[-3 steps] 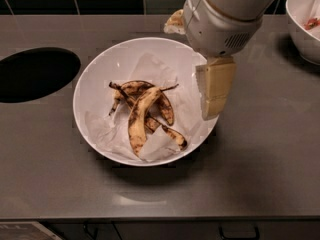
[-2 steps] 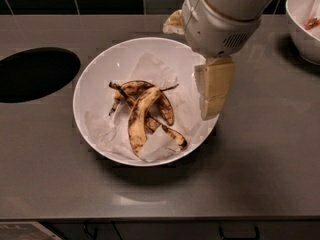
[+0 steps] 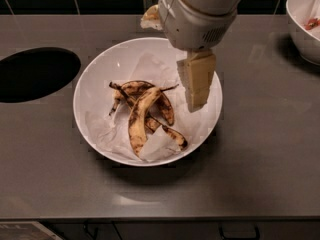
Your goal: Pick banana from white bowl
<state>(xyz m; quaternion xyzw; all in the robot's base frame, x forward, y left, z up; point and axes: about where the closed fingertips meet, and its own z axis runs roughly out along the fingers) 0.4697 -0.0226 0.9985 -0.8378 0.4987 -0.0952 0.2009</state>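
The pincer (image 3: 196, 101) is hanging over the right side of the bowl (image 3: 92, 74) on the table (image 3: 260, 149) — it's wide open. The banana (image 3: 145, 111) is lying mid-bowl, just left of it. I'd be shifting left and dropping onto the thick middle strip — not snagging the paper (image 3: 155, 149).

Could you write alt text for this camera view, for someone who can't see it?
A robot's hand hangs over the right side of a wide white bowl, beside a brown-spotted banana peel lying on crumpled paper. The bowl sits on a grey counter, with a dark round opening at left and another bowl at top right.
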